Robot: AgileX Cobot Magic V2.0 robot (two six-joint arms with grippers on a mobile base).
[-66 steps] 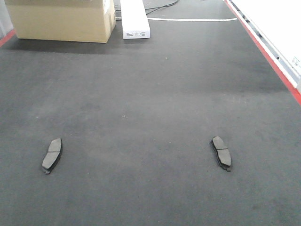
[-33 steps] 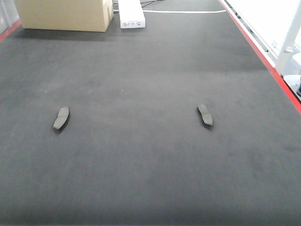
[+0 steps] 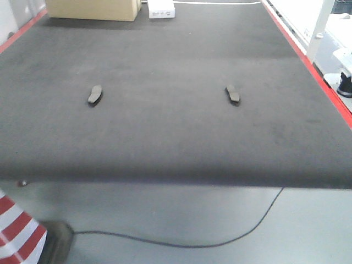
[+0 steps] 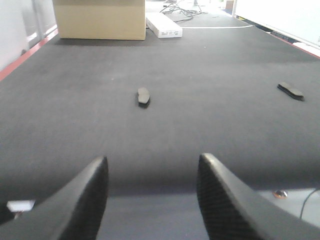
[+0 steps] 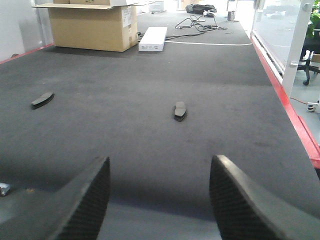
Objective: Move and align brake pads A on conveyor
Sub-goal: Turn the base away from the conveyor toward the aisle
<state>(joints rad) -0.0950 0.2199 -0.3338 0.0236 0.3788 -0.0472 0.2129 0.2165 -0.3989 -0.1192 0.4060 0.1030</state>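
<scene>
Left gripper (image 4: 152,200) is spread wide, nothing btwn its two dark fingers (image 4: 82,202). It hangs just off the near edge of the conveyor (image 4: 200,65), well above the belt. Right gripper (image 5: 160,200), same story: jaws apart, empty, also at the near edge. Neither touches a pad or the belt.

Ahead of the left gripper, the left pad (image 4: 143,96) lies flat on the belt, long axis running away from the robot. Ahead of the right gripper, the right pad (image 5: 180,110) lies flat too, also pointing roughly lengthwise up the belt. From the front the two sit well apart, abt. level w/ each other across the belt. The left one's far end leans slightly right and the right one's slightly left. Two pads show, both on the charcoal surface.

Red stripe (image 3: 308,60) runs along the belt's right edge, another along the left. At the far end there's a cardboard box (image 3: 91,9) on the left, w/ a white box (image 3: 161,9) just beside it on the right. Below the belt's near edge is grey floor (image 3: 165,214) w/ a black cable (image 3: 181,245) curving across it. A red-and-white striped thing (image 3: 14,231) sits at bottom left; can't tell what it is.
</scene>
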